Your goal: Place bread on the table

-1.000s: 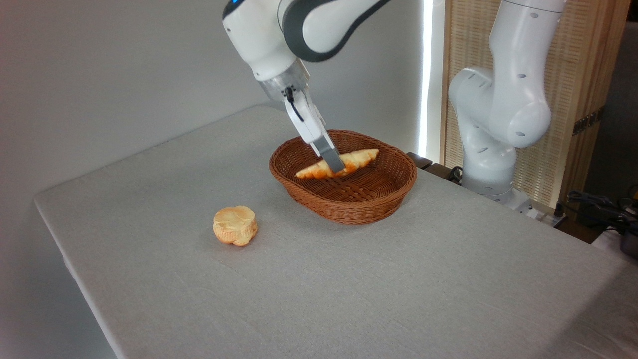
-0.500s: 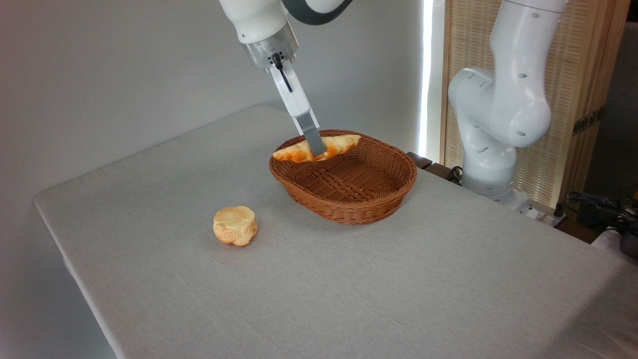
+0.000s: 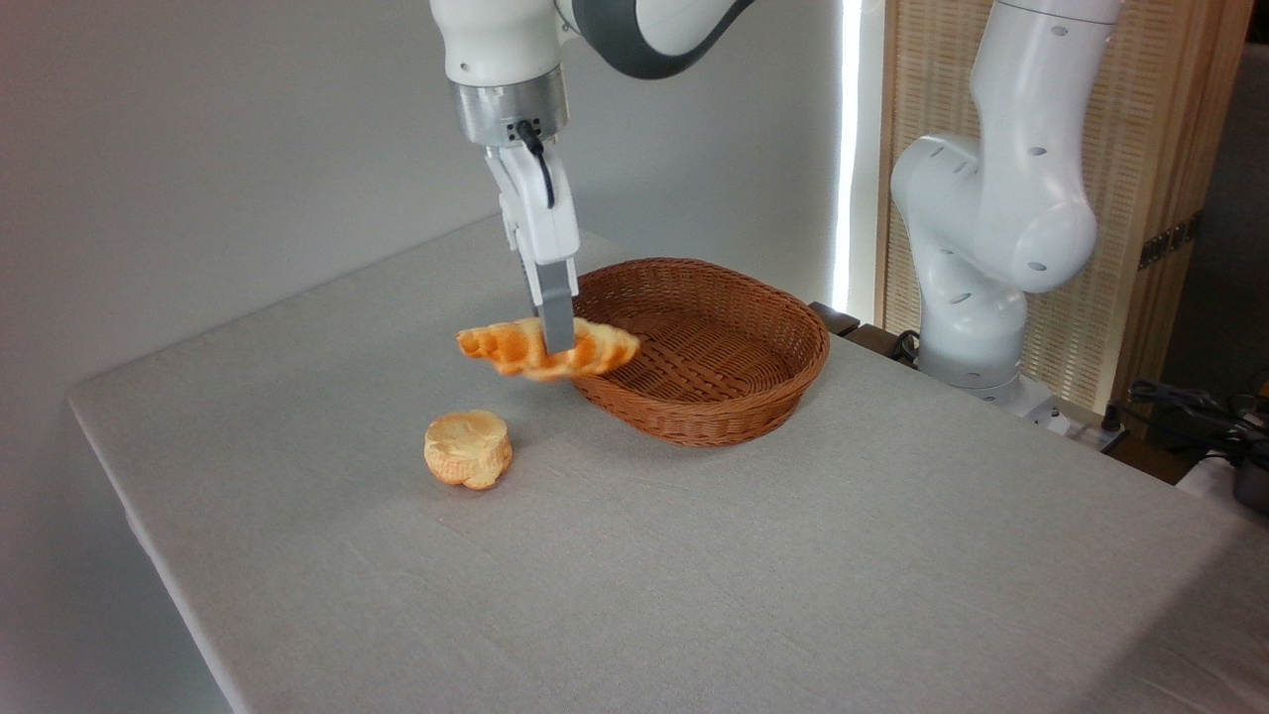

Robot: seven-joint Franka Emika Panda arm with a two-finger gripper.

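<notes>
Gripper [image 3: 557,342] clamped on bread [image 3: 547,349], now lifted clear left of basket [image 3: 734,397]

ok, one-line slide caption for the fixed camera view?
Pincer holds plaited bread above table, beside wicker basket.

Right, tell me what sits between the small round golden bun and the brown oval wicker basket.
In the fixed camera view, only bare light-grey tablecloth lies between the small round golden bun and the brown oval wicker basket; the long plaited loaf hangs above that gap, clamped in the gripper.
</notes>
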